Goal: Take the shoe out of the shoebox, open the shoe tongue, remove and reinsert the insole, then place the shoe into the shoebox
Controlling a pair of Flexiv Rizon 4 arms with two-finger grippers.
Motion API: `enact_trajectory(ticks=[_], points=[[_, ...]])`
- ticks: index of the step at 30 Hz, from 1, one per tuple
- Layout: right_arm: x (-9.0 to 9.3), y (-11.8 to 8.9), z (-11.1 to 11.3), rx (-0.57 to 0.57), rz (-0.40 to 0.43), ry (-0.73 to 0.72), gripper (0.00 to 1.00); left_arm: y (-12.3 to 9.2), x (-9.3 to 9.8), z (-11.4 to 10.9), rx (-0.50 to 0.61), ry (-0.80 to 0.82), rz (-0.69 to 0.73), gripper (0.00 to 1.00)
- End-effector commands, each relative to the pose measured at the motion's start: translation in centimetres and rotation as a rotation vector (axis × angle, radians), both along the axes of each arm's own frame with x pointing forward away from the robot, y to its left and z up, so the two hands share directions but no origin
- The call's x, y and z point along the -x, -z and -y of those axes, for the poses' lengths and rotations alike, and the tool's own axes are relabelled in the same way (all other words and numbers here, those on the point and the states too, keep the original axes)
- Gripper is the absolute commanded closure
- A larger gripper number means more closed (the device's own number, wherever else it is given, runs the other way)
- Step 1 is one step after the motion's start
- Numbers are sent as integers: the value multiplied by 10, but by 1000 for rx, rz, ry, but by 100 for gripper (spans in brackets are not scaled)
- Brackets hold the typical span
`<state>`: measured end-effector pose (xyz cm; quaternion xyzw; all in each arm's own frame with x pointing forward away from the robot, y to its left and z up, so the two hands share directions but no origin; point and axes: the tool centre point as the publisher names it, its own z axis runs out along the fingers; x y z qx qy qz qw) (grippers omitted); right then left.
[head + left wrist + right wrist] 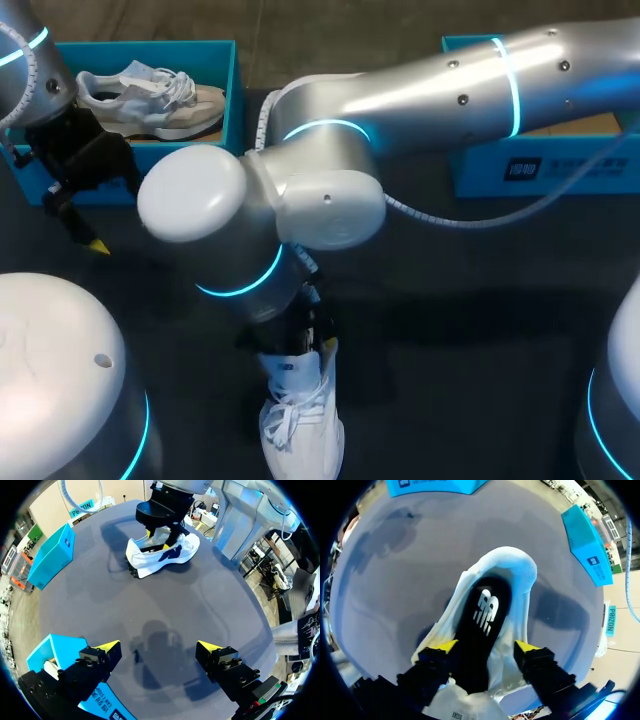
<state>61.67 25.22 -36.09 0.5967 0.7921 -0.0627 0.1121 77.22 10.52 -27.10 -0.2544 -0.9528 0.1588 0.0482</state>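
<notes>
A white shoe (300,420) lies on the dark table near the front edge, toe toward me. Seen from the right wrist, its mouth is spread wide, with the black insole (482,620) lying flat inside. My right gripper (485,647) stands open just over that mouth; one finger is over the insole's edge, the other inside the shoe's wall. In the head view the right arm's wrist hides the top of the right gripper (300,345). The teal shoebox (232,90) at the back left holds a second, greyish shoe (150,100). My left gripper (159,647) hangs open and empty beside that box.
A second teal box (540,170) stands at the back right, under my right arm. The right arm's bulky elbow (260,200) hangs over the table's middle. From the left wrist, bare dark table lies between my left gripper and the white shoe (165,555).
</notes>
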Motion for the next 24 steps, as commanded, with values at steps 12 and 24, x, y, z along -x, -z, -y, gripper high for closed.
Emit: enact_trajectory(ticks=[12,24], points=[[10,-1,-13,-65,173,707,0,0,1,0,-2,0,1,0],[24,-9,-19,-58,171,738,0,0,1,0,-2,0,1,0]])
